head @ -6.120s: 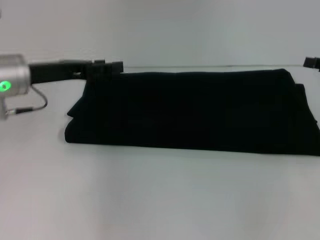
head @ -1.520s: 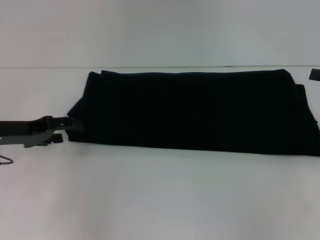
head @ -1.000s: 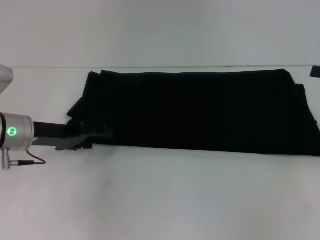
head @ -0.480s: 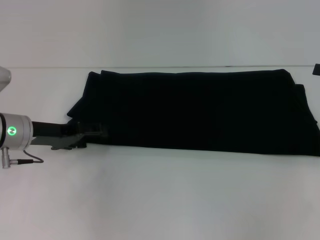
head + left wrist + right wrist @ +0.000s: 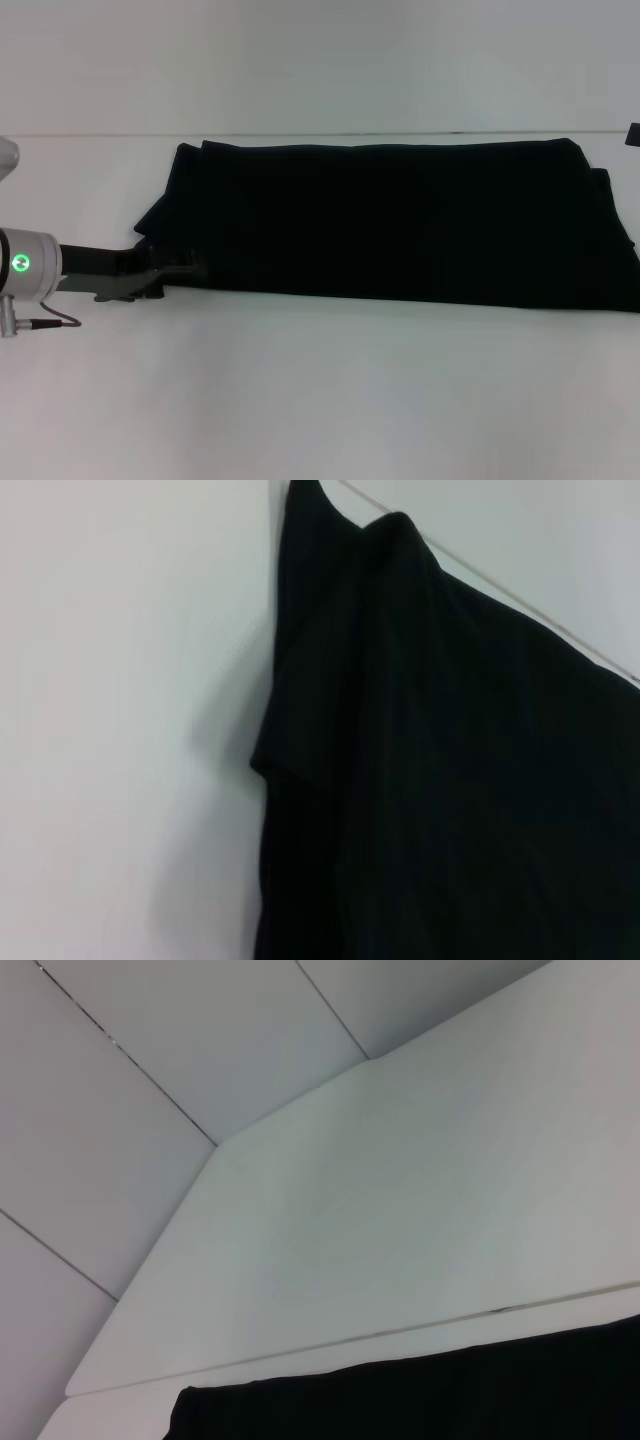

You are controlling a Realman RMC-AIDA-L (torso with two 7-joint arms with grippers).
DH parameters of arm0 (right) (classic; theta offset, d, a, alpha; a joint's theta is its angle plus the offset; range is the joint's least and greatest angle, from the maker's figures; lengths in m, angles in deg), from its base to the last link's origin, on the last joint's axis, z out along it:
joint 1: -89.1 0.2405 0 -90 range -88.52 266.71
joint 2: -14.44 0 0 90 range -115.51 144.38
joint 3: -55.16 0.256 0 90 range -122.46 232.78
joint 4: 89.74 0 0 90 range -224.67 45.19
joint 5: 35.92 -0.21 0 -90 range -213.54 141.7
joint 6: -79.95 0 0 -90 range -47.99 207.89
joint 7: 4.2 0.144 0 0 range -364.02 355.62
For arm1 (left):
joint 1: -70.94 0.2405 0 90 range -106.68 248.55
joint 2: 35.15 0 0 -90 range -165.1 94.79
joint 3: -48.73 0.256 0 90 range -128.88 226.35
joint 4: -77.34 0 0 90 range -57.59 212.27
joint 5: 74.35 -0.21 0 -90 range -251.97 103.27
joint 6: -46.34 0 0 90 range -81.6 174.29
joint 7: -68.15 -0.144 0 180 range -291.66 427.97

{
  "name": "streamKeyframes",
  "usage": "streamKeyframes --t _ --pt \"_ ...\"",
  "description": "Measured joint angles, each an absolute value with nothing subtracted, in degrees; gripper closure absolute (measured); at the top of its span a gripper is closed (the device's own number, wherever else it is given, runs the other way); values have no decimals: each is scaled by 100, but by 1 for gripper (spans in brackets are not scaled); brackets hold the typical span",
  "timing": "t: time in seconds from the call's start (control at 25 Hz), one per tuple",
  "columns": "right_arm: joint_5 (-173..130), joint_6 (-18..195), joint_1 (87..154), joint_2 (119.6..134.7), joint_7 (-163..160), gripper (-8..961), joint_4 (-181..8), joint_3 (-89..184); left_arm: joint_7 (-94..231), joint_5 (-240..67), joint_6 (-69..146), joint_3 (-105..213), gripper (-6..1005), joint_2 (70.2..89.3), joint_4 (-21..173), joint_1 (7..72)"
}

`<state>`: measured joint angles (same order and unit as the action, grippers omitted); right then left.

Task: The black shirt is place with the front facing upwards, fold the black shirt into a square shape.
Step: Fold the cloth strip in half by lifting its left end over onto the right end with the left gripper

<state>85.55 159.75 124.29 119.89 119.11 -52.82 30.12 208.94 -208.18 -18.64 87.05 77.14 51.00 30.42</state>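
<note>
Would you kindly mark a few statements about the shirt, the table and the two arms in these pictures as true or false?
1. The black shirt lies as a long folded band across the white table. True.
2. The left gripper is at the shirt's near left corner. True.
3. The white lettering on the shirt's front faces up. False: only plain black cloth shows.
4. The right gripper is pressing on the middle of the shirt. False: only a bit of it shows at the right edge of the head view, off the shirt.
5. The shirt hangs off the table's front edge. False: it lies wholly on the tabletop.
</note>
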Motion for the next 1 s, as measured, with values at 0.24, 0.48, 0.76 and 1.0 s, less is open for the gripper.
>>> streamKeyframes --t 0.24,0.48,0.76,1.0 --pt "8554 15975 12434 11988 11918 86 -5283 3022 20899 -20849 -1765 8706 181 7714 5099 3033" --pt "8554 15984 12430 11989 11952 88 -5283 3055 20904 -20916 -1656 8705 185 7702 5128 2955" --pt "8554 15992 12418 11980 11958 89 -5283 3064 20904 -20928 -1501 8705 189 7678 5235 2839" --pt "8554 16002 12421 11978 11958 89 -5276 3068 20886 -20928 -1328 8705 192 7672 5239 2713"
